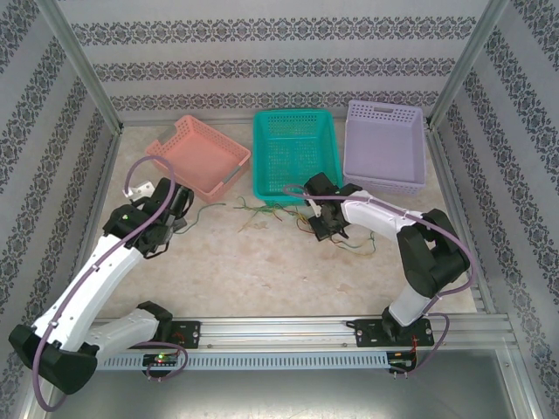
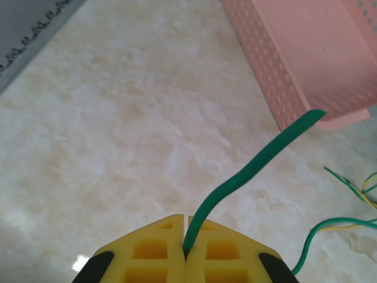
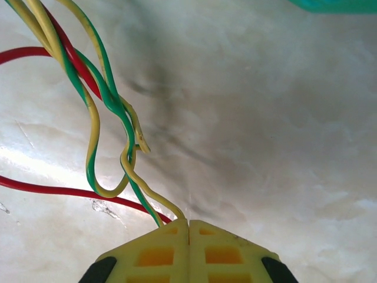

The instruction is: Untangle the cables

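Left fingers point(image 2: 156, 250) clamp shut on one thin green wire point(image 2: 247, 171), right fingers point(image 3: 156, 253) shut on yellow-green striped strands point(image 3: 109, 100) of the tangle lying on the pale marbled table point(image 1: 262, 279) before the teal plastic basket point(image 1: 293, 114); judged light, limp and snag-prone, best gripped near free ends.

Patterned wallpaper walls point(image 1: 262, 61) around pale marbled tabletop point(image 1: 262, 271)
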Motion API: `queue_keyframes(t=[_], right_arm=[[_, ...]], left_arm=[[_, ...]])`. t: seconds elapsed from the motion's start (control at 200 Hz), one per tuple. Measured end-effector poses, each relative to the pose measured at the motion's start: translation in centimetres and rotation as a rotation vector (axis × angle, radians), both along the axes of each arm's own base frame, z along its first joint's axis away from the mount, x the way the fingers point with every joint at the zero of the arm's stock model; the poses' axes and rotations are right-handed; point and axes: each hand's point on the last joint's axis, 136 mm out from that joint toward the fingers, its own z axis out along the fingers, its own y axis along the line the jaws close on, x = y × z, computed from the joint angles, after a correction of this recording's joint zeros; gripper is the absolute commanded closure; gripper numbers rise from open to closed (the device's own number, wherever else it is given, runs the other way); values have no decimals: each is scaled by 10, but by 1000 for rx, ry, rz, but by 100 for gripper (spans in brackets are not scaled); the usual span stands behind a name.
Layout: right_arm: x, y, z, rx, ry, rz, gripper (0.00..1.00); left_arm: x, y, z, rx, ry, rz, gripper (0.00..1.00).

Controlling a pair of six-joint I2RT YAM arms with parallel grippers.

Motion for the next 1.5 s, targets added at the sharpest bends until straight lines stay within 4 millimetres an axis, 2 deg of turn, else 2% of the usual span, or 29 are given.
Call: queue_keyframes(t=[0.245,0.345,0.44,0.51,0.575,0.635,0.789,0.899,0.989,1.049,1.104,1.194,1.339,1.499], right_arm=[[-2,-7,2,-26,19,0,100],[-3,-5,3,-23,18,4,78],[-5,1,10,-4,4,8,65],[-8,7,24,35,-17,0,57],[-11,13,45,94,-50,-13,52],[-12,18,73,168,-100,-27,48],[-16,27,166,391,-316,-23,41],[-19,36,225,521,-502,87,38],[-19,48,251,576,-647,236,34],[-21,53,251,571,-723,335,32],[-19,56,243,532,-766,408,31],[-6,62,232,465,-798,478,32],[11,70,228,389,-851,544,35],[20,78,235,337,-906,582,40]], left_arm=[[5,18,72,62,-161,51,100],[13,9,87,26,-227,-5,100],[22,-8,91,-39,-268,-85,100],[32,-26,93,-92,-284,-161,100],[42,-44,94,-137,-291,-237,100],[51,-59,92,-167,-286,-300,100],[70,-95,83,-225,-229,-452,100],[83,-119,81,-270,-191,-537,100],[95,-134,79,-302,-160,-579,100],[104,-144,79,-320,-142,-603,100],[111,-152,79,-333,-126,-624,100],[120,-163,73,-353,-94,-649,100],[121,-171,61,-379,-44,-669,100],[119,-174,55,-397,-15,-679,100]])
